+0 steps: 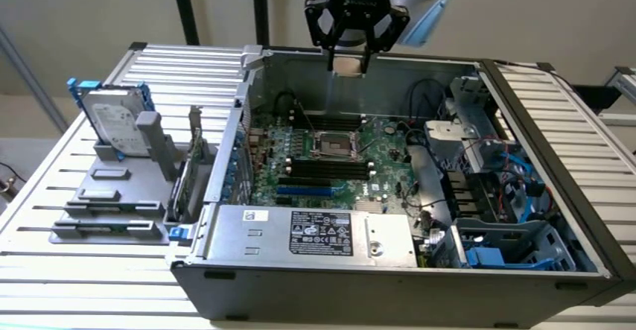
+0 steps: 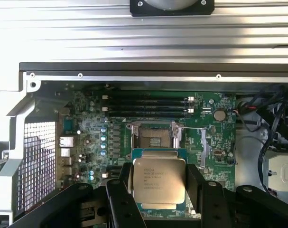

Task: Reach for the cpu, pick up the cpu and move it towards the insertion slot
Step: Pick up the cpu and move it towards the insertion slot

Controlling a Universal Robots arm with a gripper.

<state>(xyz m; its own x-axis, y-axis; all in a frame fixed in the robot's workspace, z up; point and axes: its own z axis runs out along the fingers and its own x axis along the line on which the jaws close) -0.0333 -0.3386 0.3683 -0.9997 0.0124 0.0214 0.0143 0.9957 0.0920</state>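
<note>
Black two-fingered gripper (image 1: 350, 60): closed on the flat square silvery-grey cpu (image 2: 159, 183), pinched by opposite edges so its printed face stays level; carried high above the open grey computer case (image 1: 298, 285), clear of its walls; square metal-framed insertion slot (image 2: 153, 137) with dark centre lies below on the green motherboard (image 1: 388, 147), beside the long black memory slots (image 2: 146, 103); chip well apart from socket, not yet seated.

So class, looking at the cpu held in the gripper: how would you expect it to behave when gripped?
The cpu looks flat and metal-topped, so probably stiff and light. The gripper clamps only its edges, so it could slip. Its thin green rim seems fragile.
</note>
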